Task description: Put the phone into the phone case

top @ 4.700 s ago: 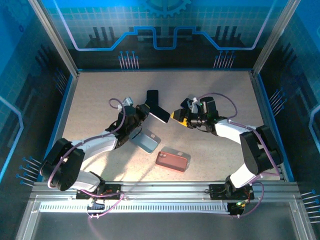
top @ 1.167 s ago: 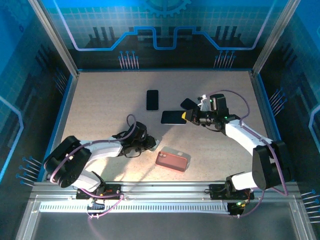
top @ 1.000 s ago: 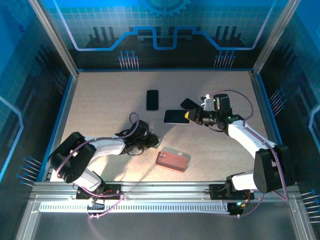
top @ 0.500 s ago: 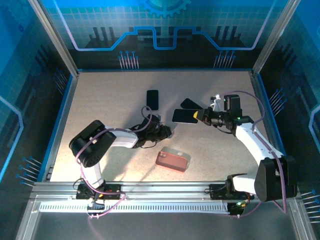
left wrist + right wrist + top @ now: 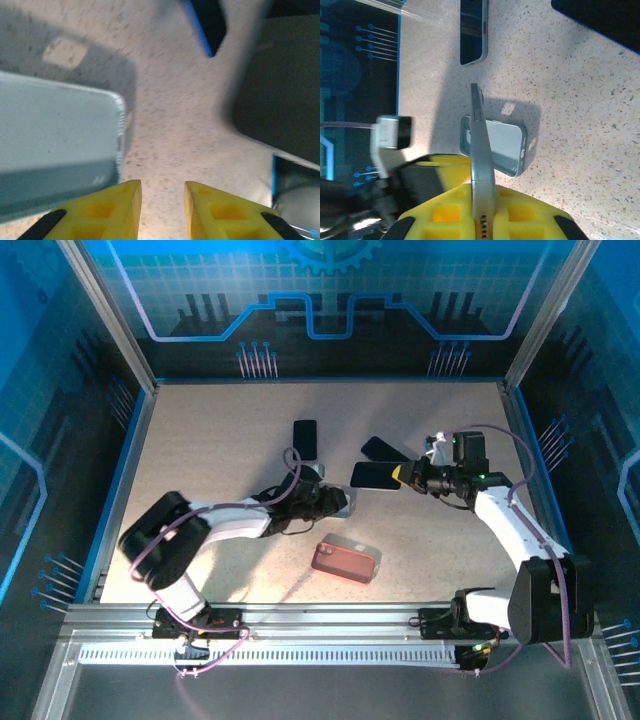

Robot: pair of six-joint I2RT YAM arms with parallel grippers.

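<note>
My right claw [image 5: 408, 476] grips the phone [image 5: 375, 475] by one end, near the case [image 5: 501, 142]. My left claw [image 5: 162, 194] stands narrow and empty, just beside the case.

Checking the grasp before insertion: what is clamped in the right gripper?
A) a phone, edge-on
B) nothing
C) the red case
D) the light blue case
A: the right wrist view shows the right gripper shut on the phone, edge-on between its yellow fingers, while the light blue case lies flat beyond it.
</note>
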